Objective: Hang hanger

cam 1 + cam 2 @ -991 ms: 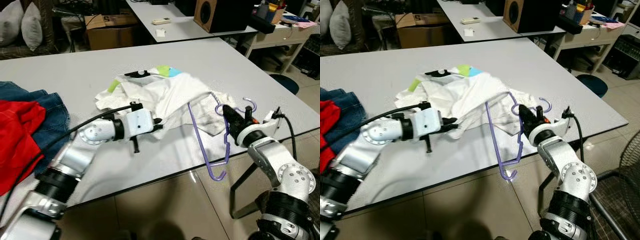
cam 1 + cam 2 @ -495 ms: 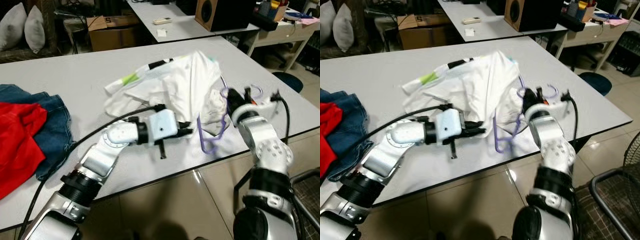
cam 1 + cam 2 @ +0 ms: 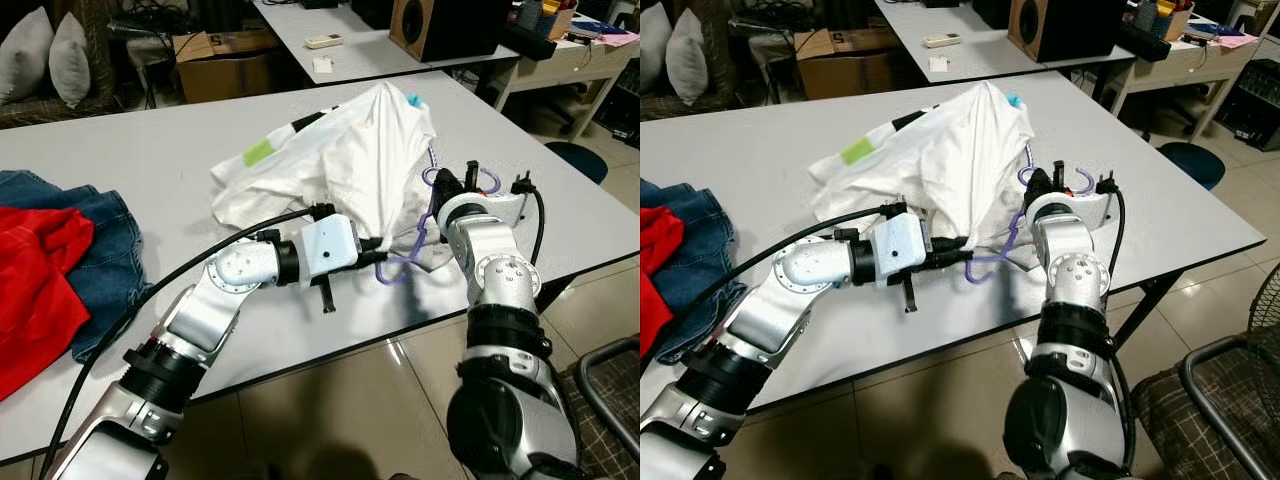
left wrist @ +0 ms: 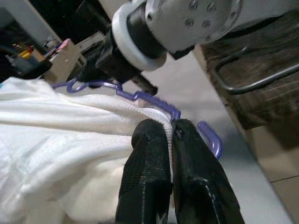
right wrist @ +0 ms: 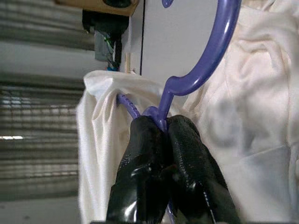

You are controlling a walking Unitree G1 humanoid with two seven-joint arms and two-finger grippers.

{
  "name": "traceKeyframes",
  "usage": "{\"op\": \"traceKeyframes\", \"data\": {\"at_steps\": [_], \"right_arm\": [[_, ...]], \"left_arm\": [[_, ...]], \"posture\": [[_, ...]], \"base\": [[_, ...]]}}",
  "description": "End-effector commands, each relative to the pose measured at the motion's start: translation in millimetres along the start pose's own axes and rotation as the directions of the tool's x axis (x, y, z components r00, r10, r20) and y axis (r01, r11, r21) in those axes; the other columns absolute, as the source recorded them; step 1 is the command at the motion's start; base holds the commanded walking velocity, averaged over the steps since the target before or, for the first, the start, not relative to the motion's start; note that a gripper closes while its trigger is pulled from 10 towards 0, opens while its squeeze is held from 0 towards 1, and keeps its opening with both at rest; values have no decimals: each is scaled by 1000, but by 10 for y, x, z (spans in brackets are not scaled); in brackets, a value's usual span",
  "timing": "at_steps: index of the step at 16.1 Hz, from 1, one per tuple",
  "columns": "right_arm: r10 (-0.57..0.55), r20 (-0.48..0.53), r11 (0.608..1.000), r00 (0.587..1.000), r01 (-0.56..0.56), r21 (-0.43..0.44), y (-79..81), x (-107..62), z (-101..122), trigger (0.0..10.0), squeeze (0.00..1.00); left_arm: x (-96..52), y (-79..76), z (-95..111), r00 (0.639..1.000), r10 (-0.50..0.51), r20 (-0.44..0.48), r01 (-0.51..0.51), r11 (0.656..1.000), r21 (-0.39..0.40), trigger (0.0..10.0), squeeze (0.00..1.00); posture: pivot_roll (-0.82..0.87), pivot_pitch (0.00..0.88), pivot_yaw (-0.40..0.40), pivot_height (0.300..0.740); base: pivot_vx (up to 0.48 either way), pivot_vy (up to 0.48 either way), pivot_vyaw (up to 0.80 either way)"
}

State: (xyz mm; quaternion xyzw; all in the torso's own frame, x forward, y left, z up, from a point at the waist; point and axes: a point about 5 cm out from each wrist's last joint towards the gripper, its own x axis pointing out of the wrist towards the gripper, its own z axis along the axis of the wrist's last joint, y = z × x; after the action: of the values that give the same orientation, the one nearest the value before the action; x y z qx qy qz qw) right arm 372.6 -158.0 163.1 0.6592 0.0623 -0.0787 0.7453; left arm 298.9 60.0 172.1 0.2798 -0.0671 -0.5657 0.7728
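Since the earlier frames, both my arms have drawn together and the white shirt (image 3: 345,160) has risen from a flat heap into a peaked tent, with the purple hanger (image 3: 432,205) now only partly inside it, one arm and the hook still outside. My right gripper (image 5: 163,140) pinches the hanger at the base of its hook, fingers pressed together on the neck; my left gripper (image 4: 168,140) is just beside it, pinching the shirt hem against the hanger's lower arm. Risk, as I judge it: the hem grip is thin, so a pull from the right gripper could strip the cloth out of my left fingers, or the fabric could slide off the hanger shoulder and collapse. The hanger's free end pokes out below my left gripper and could snag the hem. Beneath both grippers is a pale grey table (image 3: 150,150); far out past my left arm lie blue jeans (image 3: 95,240) and a red garment (image 3: 35,280). Beyond the shirt stand a second table (image 3: 360,50), a speaker (image 3: 425,25) and a cardboard box (image 3: 220,60).
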Motion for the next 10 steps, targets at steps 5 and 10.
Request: {"op": "traceKeyframes", "data": {"at_steps": [5, 10], "right_arm": [[163, 66, 944, 984, -176, 281, 356, -37, 121, 10000, 0], [233, 70, 932, 970, -244, 270, 379, -12, 89, 10000, 0]], "left_arm": [[82, -15, -102, 999, 11, -44, -11, 1000, -2, 0, 0], [215, -29, 268, 980, 34, 194, 0, 986, -169, 0, 0]], "posture": [[-25, 0, -6, 740], [-14, 0, -21, 740]], "base": [[0, 0, 0], [0, 0, 0]]}}
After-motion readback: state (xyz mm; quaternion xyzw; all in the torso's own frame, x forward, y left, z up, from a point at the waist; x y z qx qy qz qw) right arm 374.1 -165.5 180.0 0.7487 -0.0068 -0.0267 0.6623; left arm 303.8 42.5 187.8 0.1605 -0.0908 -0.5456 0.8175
